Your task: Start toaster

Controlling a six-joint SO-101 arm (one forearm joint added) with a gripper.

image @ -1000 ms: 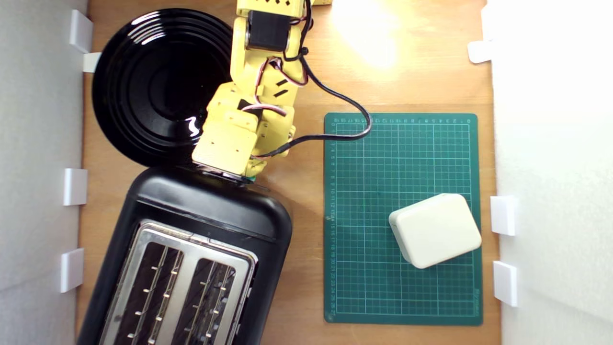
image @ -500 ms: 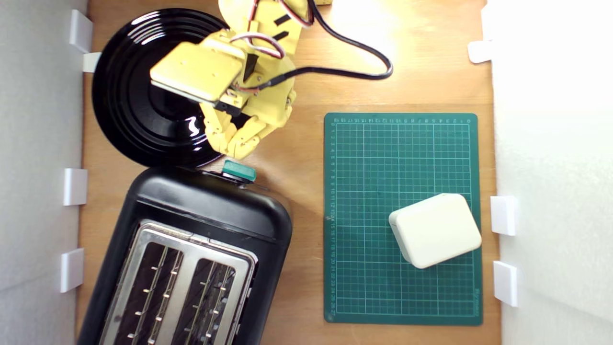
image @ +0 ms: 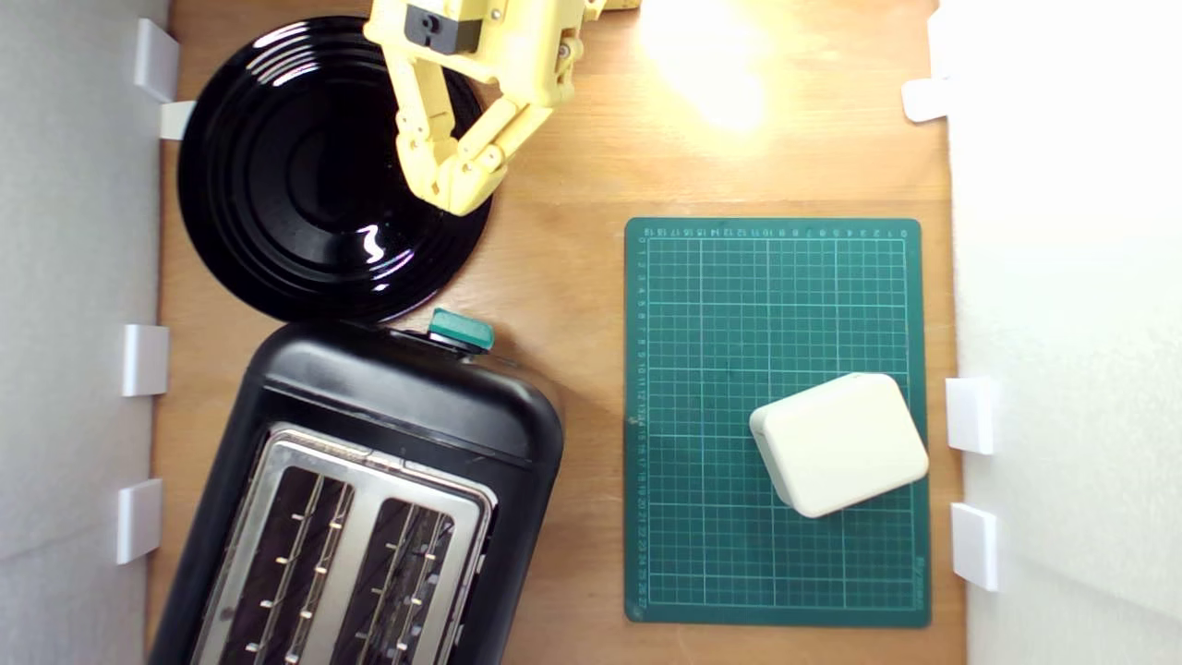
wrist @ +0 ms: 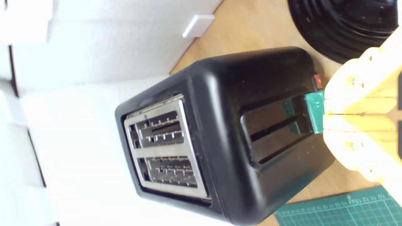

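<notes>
The toaster (image: 388,406) is glossy black with a silver two-slot top and stands at the lower left of the exterior view. Its teal lever knob (image: 461,330) juts from the end facing the arm. In the wrist view the toaster (wrist: 220,135) fills the middle, and the knob (wrist: 314,111) sits at the table end of its slot, beside a small red spot (wrist: 318,81). My yellow gripper (image: 454,199) hangs over the edge of the black plate, well apart from the knob. Its fingers (wrist: 351,106) are pressed together on nothing.
A round black plate (image: 277,166) lies at the top left of the exterior view. A green cutting mat (image: 776,305) on the right carries a white rounded box (image: 838,443). White walls with small white clips (image: 145,358) border both sides of the wooden table.
The arm has pulled back from the toaster's end toward the top of the exterior view. The teal knob, covered by the gripper a second ago, is now in plain view.
</notes>
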